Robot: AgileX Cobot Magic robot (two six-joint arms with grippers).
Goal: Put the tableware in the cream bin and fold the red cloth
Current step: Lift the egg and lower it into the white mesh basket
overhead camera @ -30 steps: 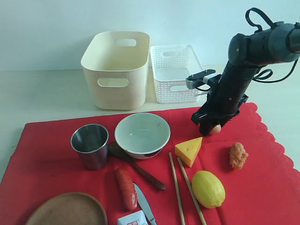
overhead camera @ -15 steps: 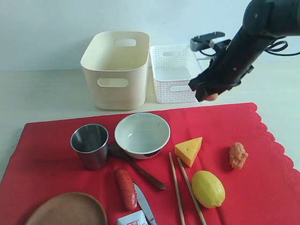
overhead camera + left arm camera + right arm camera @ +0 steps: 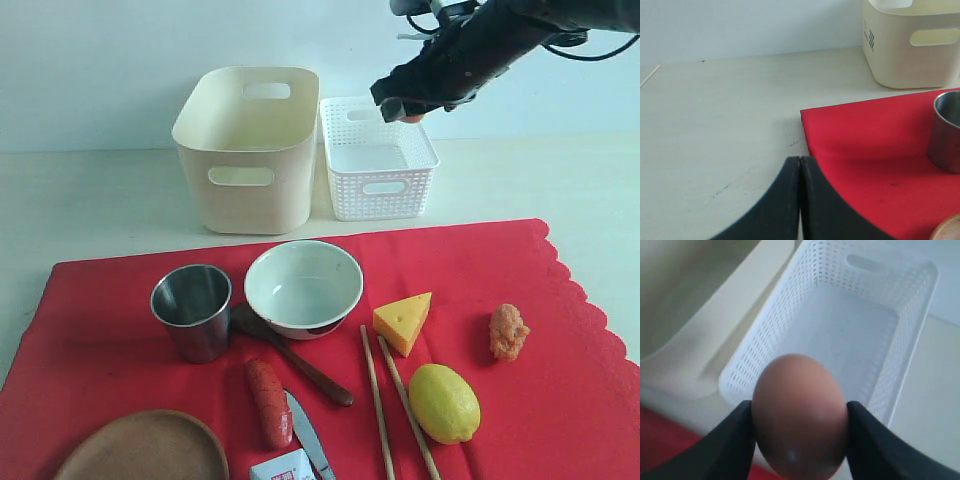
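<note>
Exterior: right fingers (image 3: 395, 92) are high above the white lattice basket (image 3: 378, 185), clamped on a brown egg (image 3: 412, 117). The cream bin (image 3: 247, 190) stands just beside the basket, below and off to one side of the fingers. It has smooth walls, rounded corners and oval handle slots. The red cloth (image 3: 520, 400) lies flat on the tabletop (image 3: 90, 200), well below the fingers and nearer the camera, one edge scalloped. On it, all well apart from the fingers: steel cup (image 3: 192, 310), pale bowl (image 3: 303, 287), dark wooden spoon (image 3: 295, 360) with its head between cup and bowl, two chopsticks (image 3: 375, 400), knife (image 3: 310, 435), wooden plate (image 3: 145, 447). Also cheese (image 3: 402, 320), lemon (image 3: 444, 402), sausage (image 3: 269, 400), a fried lump (image 3: 508, 331) and a small carton (image 3: 283, 467). The left arm is not in this view.

Left wrist: the only view with the left fingers (image 3: 785, 200). They are pressed together, gripping nothing, high above the cloth's edge. The cloth corner is just ahead of the tips, the cup is further out on the cloth, and the bin is beyond that on bare tabletop. The plate rim just shows.

Right wrist: a close-up the exterior can't give. The egg fills the gap, with both fingers tight on its sides. The basket is directly past the egg, the bin wall is beside the basket, and a sliver of cloth is visible near one finger
</note>
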